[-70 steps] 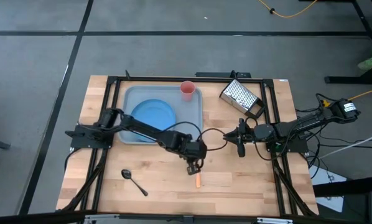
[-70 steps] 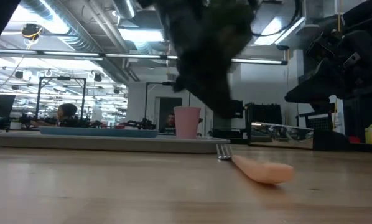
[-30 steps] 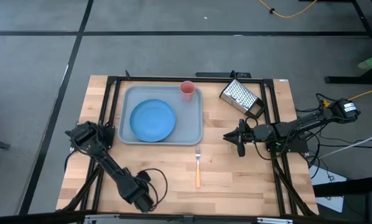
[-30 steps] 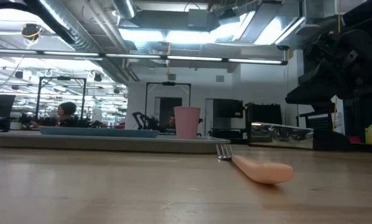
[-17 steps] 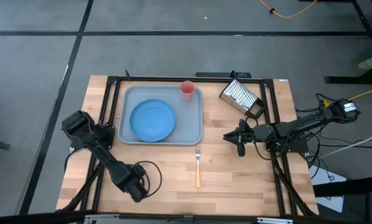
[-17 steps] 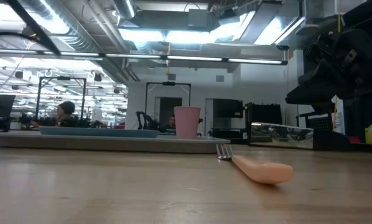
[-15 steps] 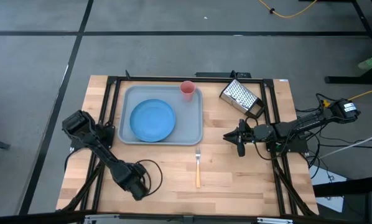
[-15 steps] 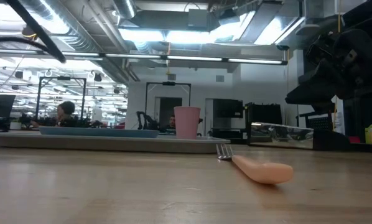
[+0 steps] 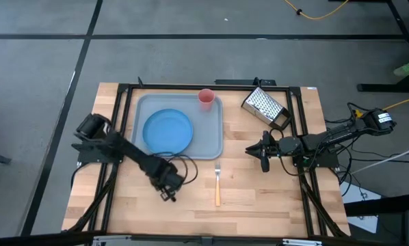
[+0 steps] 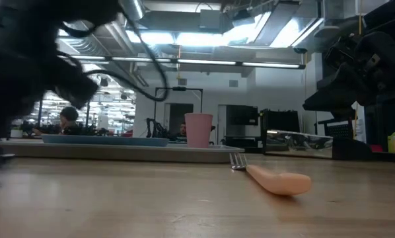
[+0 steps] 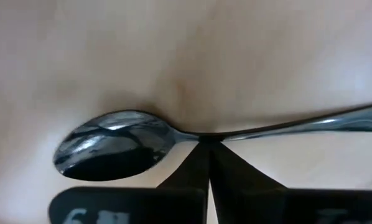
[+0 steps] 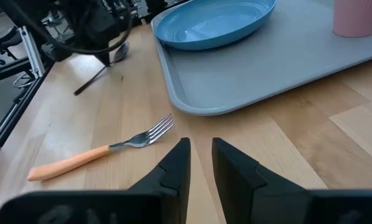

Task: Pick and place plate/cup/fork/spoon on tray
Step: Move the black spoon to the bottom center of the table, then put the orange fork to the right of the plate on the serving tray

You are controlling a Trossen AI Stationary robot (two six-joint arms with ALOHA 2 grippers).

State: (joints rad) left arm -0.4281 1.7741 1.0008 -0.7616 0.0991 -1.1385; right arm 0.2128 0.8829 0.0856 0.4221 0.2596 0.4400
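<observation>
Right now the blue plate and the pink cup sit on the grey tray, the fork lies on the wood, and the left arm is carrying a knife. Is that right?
Not quite: the left gripper holds nothing, as the left wrist view shows. The rest stands.

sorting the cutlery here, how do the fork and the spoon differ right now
The fork has silver tines and an orange-tan handle; the spoon is dark and shiny metal all over.

The fork lies free on the table, below the tray; the spoon lies unheld on the table too, the left gripper's empty, shut fingers at its neck.

No gripper touches the fork; the right gripper waits beside it.

Neither is on the tray.
</observation>
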